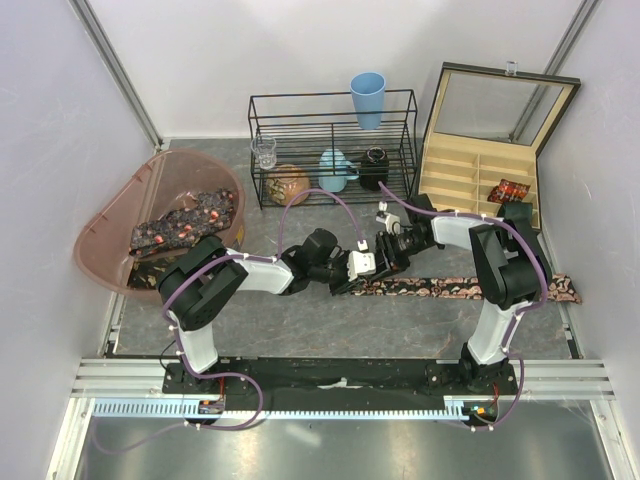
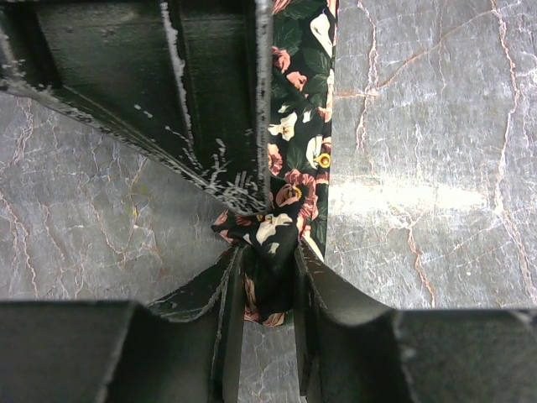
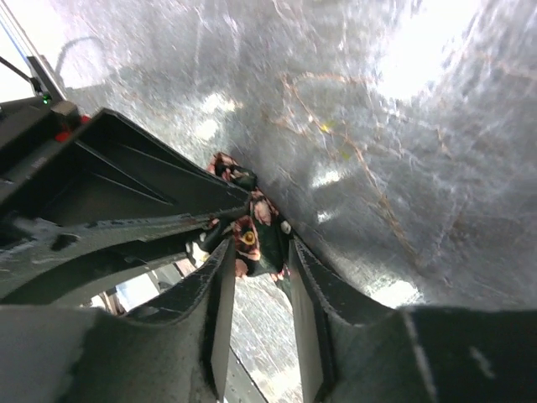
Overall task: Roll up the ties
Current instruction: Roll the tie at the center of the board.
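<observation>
One tie (image 1: 470, 289), dark with pink and cream flowers, lies stretched across the table from the middle to the right edge. Its left end is bunched up where both grippers meet. My left gripper (image 1: 348, 280) is shut on that bunched end (image 2: 270, 252), and the rest of the tie (image 2: 302, 109) runs away from it. My right gripper (image 1: 372, 268) comes in from the opposite side. The same bunched end (image 3: 252, 235) sits between the right gripper's (image 3: 262, 252) fingertips, and I cannot make out whether they press on it.
A pink-brown tub (image 1: 110, 225) at the left holds more ties (image 1: 185, 225). A wire rack (image 1: 330, 150) at the back carries a blue cup (image 1: 367, 98), a glass and jars. An open wooden box (image 1: 470, 175) at the right has a coiled tie (image 1: 508, 190) in a compartment.
</observation>
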Robot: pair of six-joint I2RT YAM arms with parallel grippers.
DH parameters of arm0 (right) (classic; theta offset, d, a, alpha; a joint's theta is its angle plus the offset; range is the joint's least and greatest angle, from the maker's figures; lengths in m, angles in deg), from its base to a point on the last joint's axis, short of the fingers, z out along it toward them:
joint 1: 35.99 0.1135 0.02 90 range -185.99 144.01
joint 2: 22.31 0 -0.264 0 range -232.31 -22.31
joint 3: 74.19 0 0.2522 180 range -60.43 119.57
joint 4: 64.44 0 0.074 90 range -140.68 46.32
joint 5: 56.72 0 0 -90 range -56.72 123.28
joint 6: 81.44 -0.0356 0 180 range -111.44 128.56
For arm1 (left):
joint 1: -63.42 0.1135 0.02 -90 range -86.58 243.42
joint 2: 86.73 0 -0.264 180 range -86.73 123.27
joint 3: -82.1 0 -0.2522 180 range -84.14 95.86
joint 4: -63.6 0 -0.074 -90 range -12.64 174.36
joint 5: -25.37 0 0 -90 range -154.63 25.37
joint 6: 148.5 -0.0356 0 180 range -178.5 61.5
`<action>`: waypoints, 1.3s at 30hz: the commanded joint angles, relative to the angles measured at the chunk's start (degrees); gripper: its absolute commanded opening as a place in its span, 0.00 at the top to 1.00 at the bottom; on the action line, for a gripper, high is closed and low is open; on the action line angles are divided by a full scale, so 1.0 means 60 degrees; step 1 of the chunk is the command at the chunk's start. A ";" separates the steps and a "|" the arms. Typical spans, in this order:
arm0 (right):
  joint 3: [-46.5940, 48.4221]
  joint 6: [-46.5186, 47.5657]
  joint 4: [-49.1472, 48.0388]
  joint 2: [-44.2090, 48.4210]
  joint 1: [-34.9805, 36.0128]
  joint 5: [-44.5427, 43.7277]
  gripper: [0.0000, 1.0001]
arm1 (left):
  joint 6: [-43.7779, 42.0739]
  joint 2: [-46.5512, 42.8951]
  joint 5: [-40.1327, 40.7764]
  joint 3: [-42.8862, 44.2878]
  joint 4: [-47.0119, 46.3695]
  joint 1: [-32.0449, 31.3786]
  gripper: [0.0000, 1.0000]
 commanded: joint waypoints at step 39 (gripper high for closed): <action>0.0587 0.0286 0.1009 0.0842 0.0261 -0.0720 1.00 | 0.0089 0.0878 0.1371 -0.0272 0.1752 -0.0037 0.64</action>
